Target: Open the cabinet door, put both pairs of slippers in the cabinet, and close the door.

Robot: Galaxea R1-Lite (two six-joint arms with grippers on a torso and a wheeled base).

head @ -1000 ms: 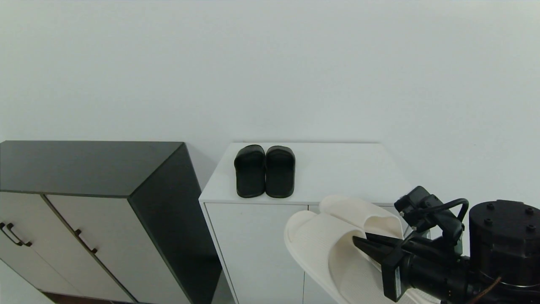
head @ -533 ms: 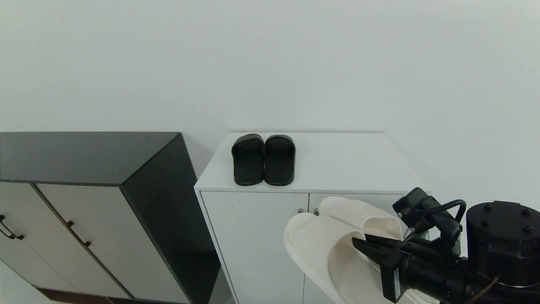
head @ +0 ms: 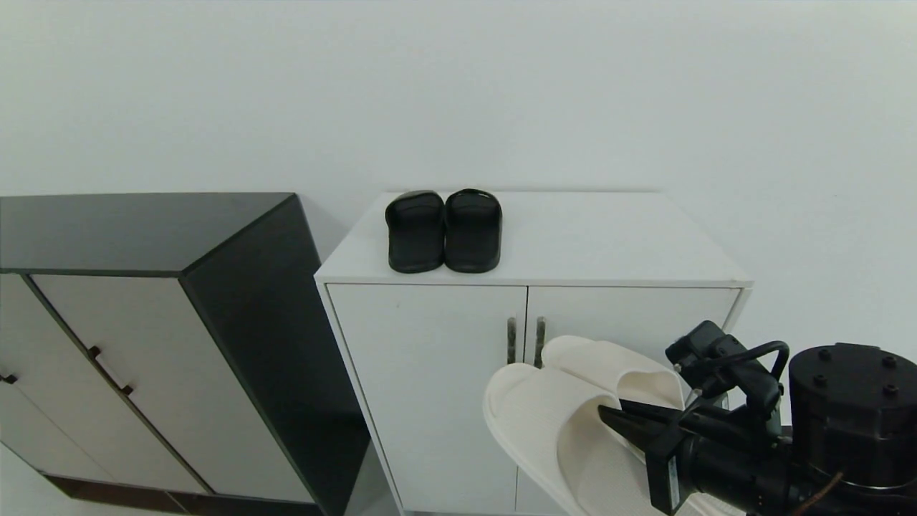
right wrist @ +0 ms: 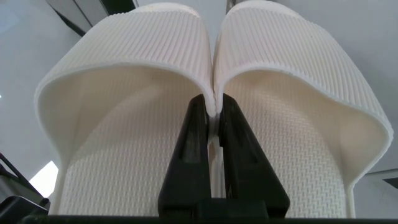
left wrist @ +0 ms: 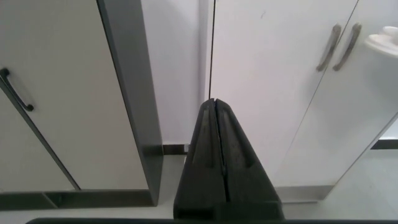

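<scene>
A white cabinet (head: 430, 373) with two closed doors and paired handles (head: 525, 341) stands ahead. A pair of black slippers (head: 444, 230) rests on its top, left of centre. My right gripper (head: 609, 416) is low at the right, in front of the right door, shut on the inner edges of a pair of white slippers (head: 566, 423). The right wrist view shows the fingers (right wrist: 194, 143) pinching both white slippers (right wrist: 137, 81) together. My left gripper (left wrist: 214, 104) is shut with nothing in it, low before the gap between the two cabinets; the white cabinet's handles (left wrist: 339, 46) lie to one side.
A black-sided cabinet (head: 215, 322) with pale doors and dark handles stands close to the left of the white one. A plain wall runs behind both. The white cabinet's top (head: 609, 236) is bare to the right of the black slippers.
The head view has shifted: both cabinets sit higher in the picture and the white cabinet's doors and handles have come into sight. The right gripper still holds the white slippers.
</scene>
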